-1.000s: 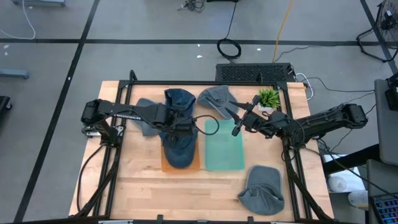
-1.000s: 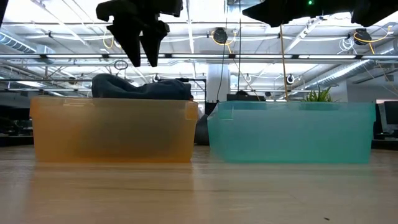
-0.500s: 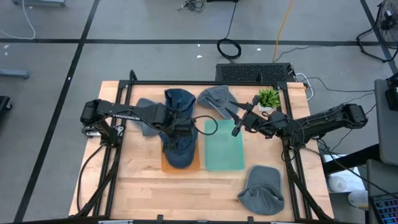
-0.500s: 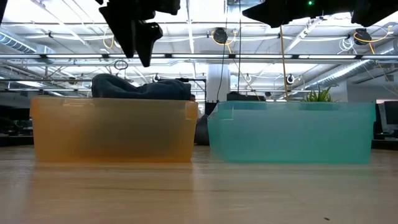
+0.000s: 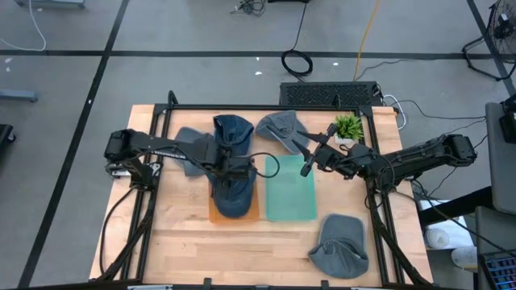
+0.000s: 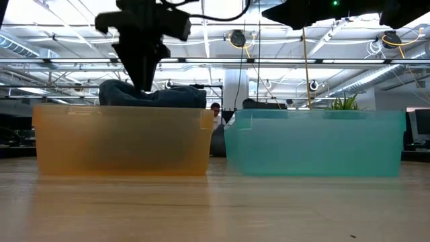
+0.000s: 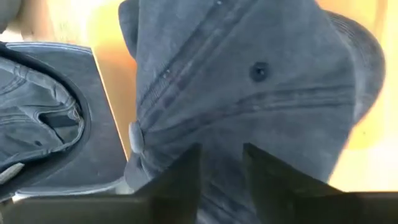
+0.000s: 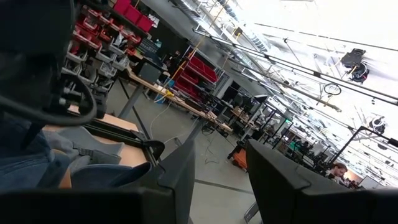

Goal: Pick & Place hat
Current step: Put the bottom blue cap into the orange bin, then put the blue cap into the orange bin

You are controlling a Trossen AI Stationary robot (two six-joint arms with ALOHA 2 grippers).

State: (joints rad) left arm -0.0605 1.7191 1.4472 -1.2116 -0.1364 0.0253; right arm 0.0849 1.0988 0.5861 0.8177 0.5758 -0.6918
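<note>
Small potted plant (image 5: 348,126) at table's far edge, black cable coil (image 5: 296,61) on floor

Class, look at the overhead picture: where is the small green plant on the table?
In the high view the green plant stands near the table's far edge on the right side, just right of a grey hat and beside the right arm.

A dark blue denim hat (image 5: 231,165) is lying crumpled across the orange bin (image 5: 234,211), spilling over its far rim (its crown button is showing in the left wrist view). Three grey hats are resting flat on the tabletop (image 5: 185,242): two (image 5: 187,149) (image 5: 280,127) towards the far edge, one (image 5: 340,246) near the front right corner.
</note>
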